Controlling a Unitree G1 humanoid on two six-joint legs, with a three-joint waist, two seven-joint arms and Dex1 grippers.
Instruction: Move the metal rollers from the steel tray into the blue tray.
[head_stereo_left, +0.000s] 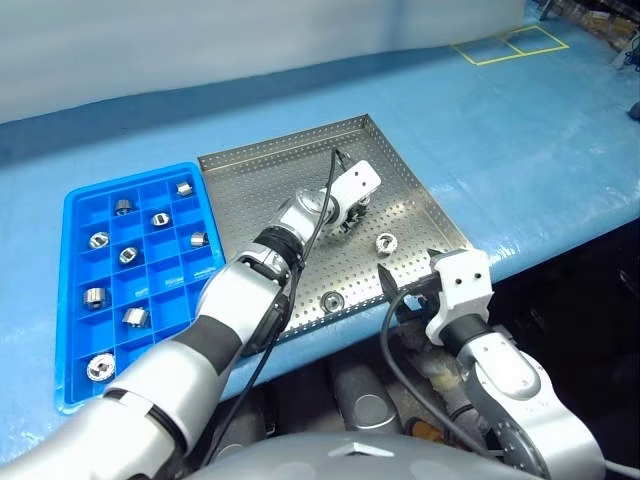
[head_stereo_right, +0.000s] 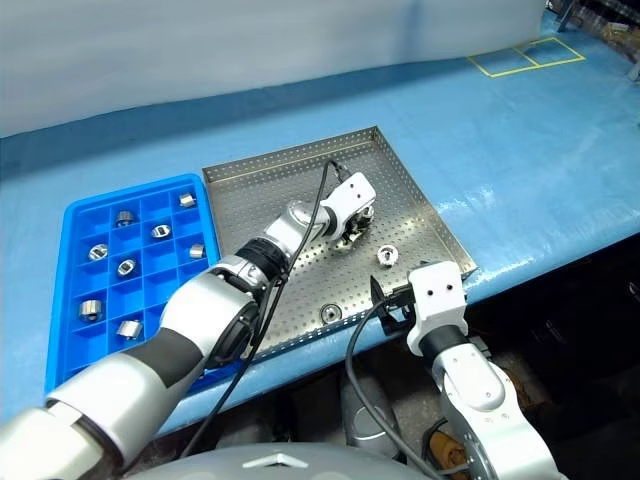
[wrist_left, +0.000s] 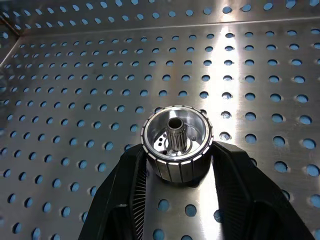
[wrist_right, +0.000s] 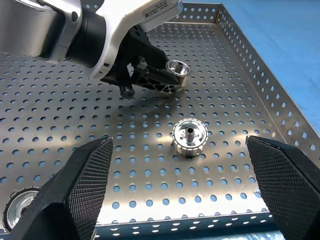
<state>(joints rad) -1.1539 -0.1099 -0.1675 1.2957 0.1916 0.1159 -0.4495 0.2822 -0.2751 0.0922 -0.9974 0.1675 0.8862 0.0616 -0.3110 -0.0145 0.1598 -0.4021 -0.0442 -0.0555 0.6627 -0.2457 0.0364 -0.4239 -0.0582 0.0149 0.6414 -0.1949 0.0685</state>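
- On the blue-covered counter (head_stereo_left: 560, 130): steel tray (head_stereo_left: 250, 185) in the middle, blue tray (head_stereo_left: 75, 215) just beside it at its 9 o'clock.
- Left end effector (wrist_left: 177, 172) is down on the steel tray floor right of centre, clamped on one of the metal rollers (wrist_left: 176, 145); in the left wrist view the black fingers (wrist_left: 227, 165) press both flanks of the ribbed drum, bore facing up.
- That held roller also shows in the right wrist view (wrist_right: 178, 68), seated at the finger ends and touching or nearly touching the perforated floor.
- Right end effector (wrist_right: 182, 185) has its jaws wide apart, holding nothing, hovering at the tray's near edge, 5 o'clock from the left one.
- Loose rollers left in the steel tray: one (head_stereo_left: 386, 242) at 4 o'clock from the left end effector, near it; another (head_stereo_left: 331, 301) by the near rim at 6 o'clock.
- Blue tray already holds several rollers in separate cells, e.g. (head_stereo_left: 98, 240); many cells are open.
- Step in hand, my read: grasp made, lift comes next. Roughly two thirds of the task done.
- To do it well: lift straight up so the rim gets cleared, keep the roller's axis upright so it can't slip out of the pads.
- Carry toward 9 o'clock, stop over an unfilled cell, lower close before releasing; a high drop could bounce into a neighbouring cell.
- Keep the right arm parked where it is, out of the sweep.
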